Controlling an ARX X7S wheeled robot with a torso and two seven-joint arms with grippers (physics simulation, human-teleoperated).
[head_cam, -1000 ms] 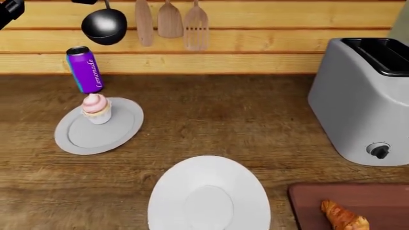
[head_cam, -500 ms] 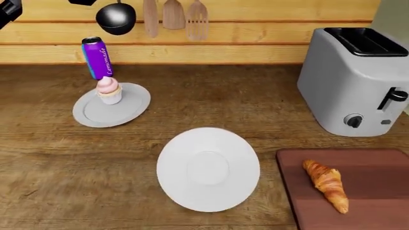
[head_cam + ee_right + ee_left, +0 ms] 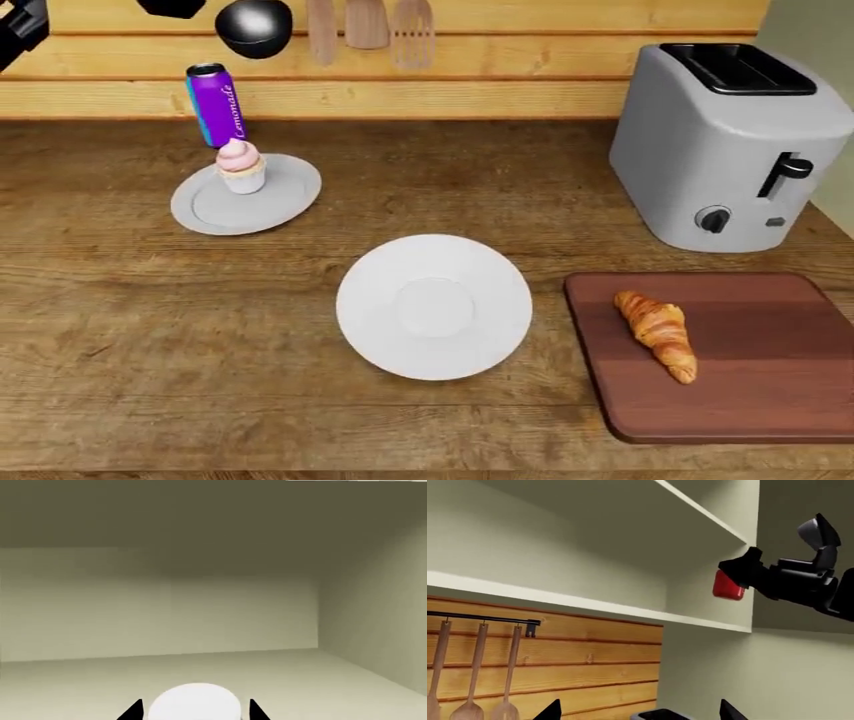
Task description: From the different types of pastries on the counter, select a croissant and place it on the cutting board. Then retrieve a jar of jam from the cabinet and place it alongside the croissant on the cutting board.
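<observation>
Between the right fingers (image 3: 135, 709) sits the jar of jam (image 3: 195, 701).

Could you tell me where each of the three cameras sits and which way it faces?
Head view: looks down on the counter, cutting board and croissant; almost none of the robot shows.
Left wrist view: looks up into the cabinet; own fingers at the edge, the right gripper around the jar of jam.
Right wrist view: inside the cabinet, fingers flanking the jar's white lid.
Both wrist views share the jar.
</observation>
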